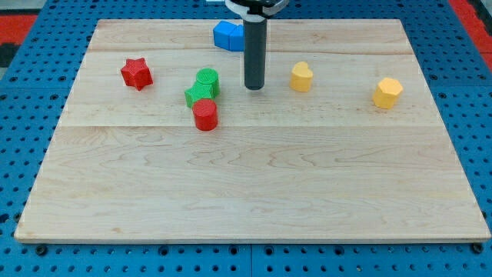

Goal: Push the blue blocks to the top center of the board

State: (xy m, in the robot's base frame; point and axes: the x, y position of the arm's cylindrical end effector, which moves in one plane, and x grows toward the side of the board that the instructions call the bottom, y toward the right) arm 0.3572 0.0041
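My tip (254, 87) sits on the pale wooden board (254, 185), just below the blue plastic blocks (227, 35) at the view's top centre — the rod covers their right side. It's a bare rod, no fingers to open or close, and it grasps nothing. Left of my tip: two green blocks (202, 87) bunched together, a red cylinder (205, 115) touching them below. Further left, a red star (136, 73). To the right — a yellow rounded block (301, 77), then a yellow hexagonal block (387, 92).
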